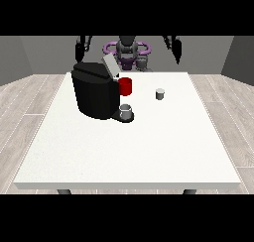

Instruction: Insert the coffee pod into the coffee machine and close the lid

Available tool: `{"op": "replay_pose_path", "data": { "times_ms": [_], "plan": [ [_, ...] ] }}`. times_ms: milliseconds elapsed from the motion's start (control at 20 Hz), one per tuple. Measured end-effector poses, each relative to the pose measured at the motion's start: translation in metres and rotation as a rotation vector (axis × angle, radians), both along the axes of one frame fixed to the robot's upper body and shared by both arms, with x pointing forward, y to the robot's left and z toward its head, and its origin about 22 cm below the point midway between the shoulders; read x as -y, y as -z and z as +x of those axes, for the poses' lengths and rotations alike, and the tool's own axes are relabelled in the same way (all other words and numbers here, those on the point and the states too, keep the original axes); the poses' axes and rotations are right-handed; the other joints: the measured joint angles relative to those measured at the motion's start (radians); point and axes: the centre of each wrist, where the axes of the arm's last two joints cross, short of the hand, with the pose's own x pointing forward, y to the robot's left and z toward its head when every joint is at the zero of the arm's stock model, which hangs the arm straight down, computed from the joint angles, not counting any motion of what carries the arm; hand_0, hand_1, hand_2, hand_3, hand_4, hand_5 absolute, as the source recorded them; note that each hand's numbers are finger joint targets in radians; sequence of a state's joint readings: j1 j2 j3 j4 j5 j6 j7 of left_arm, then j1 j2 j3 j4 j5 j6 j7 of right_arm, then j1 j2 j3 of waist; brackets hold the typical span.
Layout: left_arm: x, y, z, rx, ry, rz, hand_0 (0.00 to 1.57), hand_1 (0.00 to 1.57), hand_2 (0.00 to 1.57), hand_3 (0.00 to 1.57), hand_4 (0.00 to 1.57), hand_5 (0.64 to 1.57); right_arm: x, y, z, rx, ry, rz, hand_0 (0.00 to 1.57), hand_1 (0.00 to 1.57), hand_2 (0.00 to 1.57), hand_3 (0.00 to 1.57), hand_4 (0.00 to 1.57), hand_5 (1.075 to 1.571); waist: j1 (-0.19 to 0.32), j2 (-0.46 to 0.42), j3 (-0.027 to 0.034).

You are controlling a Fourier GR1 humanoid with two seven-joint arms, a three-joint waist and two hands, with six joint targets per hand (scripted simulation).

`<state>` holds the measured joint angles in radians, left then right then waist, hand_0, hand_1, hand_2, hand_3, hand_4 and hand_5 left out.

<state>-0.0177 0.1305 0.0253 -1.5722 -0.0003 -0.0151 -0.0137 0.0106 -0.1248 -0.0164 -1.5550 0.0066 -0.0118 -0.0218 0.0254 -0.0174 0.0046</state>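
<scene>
A large white desk (124, 151) is filling the middle of the room, standing on dark legs (63, 191) showing under its near edge. Pale wooden floor planks (30, 102) are spreading around it, and plain grey walls (44, 52) are closing the back.

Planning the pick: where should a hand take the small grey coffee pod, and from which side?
Take the coffee pod round its side wall, from above. It stands upright and alone on the table, to the view's right of the coffee machine, so the hand at the view's right probably has the shorter path.
</scene>
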Motion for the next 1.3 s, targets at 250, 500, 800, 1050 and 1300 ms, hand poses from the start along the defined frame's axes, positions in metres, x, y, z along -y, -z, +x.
{"op": "replay_pose_path", "data": {
  "times_ms": [250,500,800,1050,1300],
  "plan": [
    [0.01,0.013,-0.011,0.023,0.035,-0.037,0.0,0.0,0.0,0.0,0.32,1.571,-0.005,0.013,-0.003,-0.044,-0.011,0.022,0.0,0.0,0.0,0.0,0.13,1.571,-0.007,-0.013,-0.0034],
    [0.019,0.019,-0.018,0.065,0.066,-0.1,0.0,0.0,0.0,0.0,0.27,1.571,-0.003,0.013,-0.005,0.009,0.102,0.077,0.0,0.0,0.0,0.0,0.18,1.571,-0.025,-0.037,-0.0042],
    [0.015,0.014,-0.018,0.07,0.103,-0.001,0.0,0.0,0.0,0.0,0.0,1.571,-0.005,0.013,-0.004,0.044,0.156,0.105,0.0,0.0,0.0,0.0,0.16,1.571,-0.025,-0.033,-0.0044],
    [-0.011,0.001,0.006,0.063,0.082,0.13,0.0,0.0,0.0,0.0,0.0,1.571,-0.02,0.003,0.003,0.083,0.122,0.118,0.0,0.0,0.0,0.0,0.19,1.571,-0.067,0.012,-0.0045],
    [-0.031,-0.01,0.034,0.004,0.051,0.166,0.0,0.0,0.0,0.0,0.0,1.571,-0.028,-0.004,0.007,0.119,0.075,0.125,0.0,0.0,0.0,0.0,0.28,1.571,-0.116,0.062,-0.0047]
  ]
}}
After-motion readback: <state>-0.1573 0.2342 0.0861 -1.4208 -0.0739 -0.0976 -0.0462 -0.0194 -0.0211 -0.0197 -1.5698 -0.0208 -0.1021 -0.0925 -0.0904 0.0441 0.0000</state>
